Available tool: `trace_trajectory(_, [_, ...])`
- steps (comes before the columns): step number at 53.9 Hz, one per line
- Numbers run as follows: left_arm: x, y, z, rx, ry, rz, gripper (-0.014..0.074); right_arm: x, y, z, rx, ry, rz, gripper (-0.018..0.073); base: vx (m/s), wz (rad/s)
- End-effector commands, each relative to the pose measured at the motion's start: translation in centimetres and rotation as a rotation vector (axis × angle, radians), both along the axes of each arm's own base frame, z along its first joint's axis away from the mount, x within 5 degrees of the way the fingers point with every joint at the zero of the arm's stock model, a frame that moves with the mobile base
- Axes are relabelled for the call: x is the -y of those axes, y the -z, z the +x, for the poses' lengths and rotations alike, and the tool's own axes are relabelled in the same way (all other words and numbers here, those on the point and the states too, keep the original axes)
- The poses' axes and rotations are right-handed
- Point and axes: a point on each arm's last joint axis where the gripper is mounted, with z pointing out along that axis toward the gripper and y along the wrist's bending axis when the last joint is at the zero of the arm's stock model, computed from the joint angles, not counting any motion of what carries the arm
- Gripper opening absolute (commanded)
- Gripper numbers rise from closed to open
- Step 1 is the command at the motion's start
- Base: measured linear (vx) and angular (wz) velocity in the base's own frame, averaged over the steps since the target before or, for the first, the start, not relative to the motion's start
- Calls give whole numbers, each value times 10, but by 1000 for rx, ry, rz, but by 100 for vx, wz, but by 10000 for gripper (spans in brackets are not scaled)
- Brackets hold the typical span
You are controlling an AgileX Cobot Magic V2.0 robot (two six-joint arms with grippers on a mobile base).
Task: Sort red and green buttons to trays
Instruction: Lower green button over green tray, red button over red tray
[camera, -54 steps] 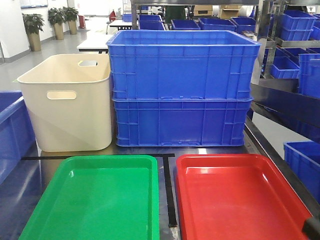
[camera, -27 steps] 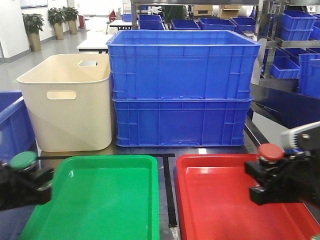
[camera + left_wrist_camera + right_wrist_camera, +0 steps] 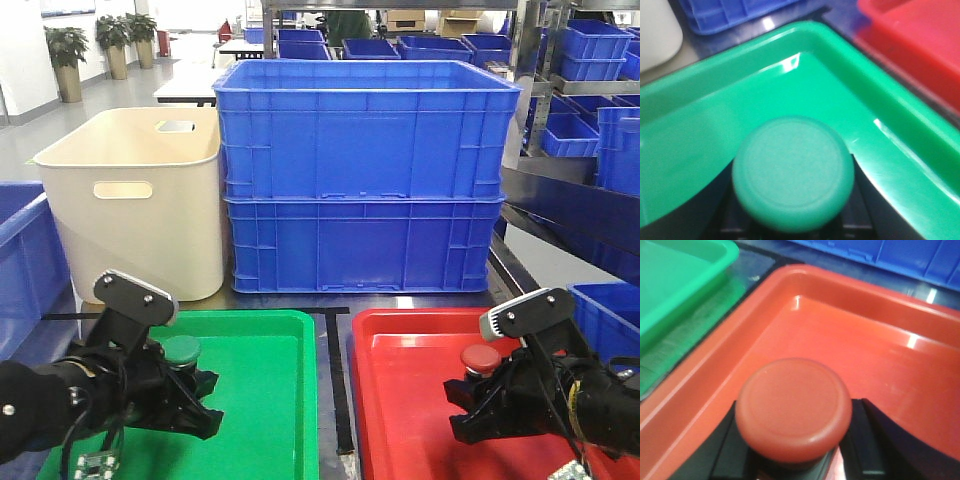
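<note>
My left gripper [image 3: 185, 385] is shut on a green button [image 3: 181, 348] and holds it over the left half of the green tray [image 3: 270, 325]. In the left wrist view the green button [image 3: 793, 173] fills the gap between the black jaws, above the green tray [image 3: 700, 90]. My right gripper [image 3: 478, 395] is shut on a red button [image 3: 480, 356] and holds it over the red tray [image 3: 400, 330]. In the right wrist view the red button [image 3: 793, 407] sits between the jaws above the red tray [image 3: 840, 330].
Two stacked blue crates [image 3: 365, 180] and a cream bin [image 3: 135, 200] stand just behind the trays. Blue bins flank the table at the left [image 3: 25, 250] and right [image 3: 610, 320]. A black tape line [image 3: 335, 380] runs between the trays.
Both arms came into view from the sides carrying their buttons, then moved inward and down over their trays. A second ago both arms were at the outer sides of the trays.
</note>
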Motion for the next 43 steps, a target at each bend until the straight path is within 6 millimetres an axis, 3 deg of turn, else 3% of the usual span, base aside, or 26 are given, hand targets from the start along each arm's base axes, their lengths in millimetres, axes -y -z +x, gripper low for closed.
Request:
trace_trajectory(1, [0, -25, 9, 138, -71, -75, 4, 4, -17, 5, 67, 51, -6, -6, 0, 0])
trace_trajectory(9, [1, -21, 12, 131, -88, -88, 23, 7, -16, 7, 69, 78, -21, 10, 0, 0])
trace_trajectory(17, [1, -16, 14, 117, -89, -85, 98, 7, -15, 8, 68, 82, -28, 73, 0, 0])
trace_trajectory(18, [2, -13, 15, 93, -101, -105, 234, 7, -12, 9, 60, 79, -28, 208, 0, 0])
trace_trajectory(29, [2, -12, 15, 81, -110, -122, 422, 7, -12, 9, 59, 80, -26, 431, 0, 0])
trace_trajectory(37, [2, -12, 15, 81, -110, -122, 486, 7, -12, 9, 59, 82, -23, 539, 0, 0])
trace_trajectory(43, [2, -13, 15, 81, -110, -121, 489, 7, -13, 9, 60, 82, -23, 557, 0, 0])
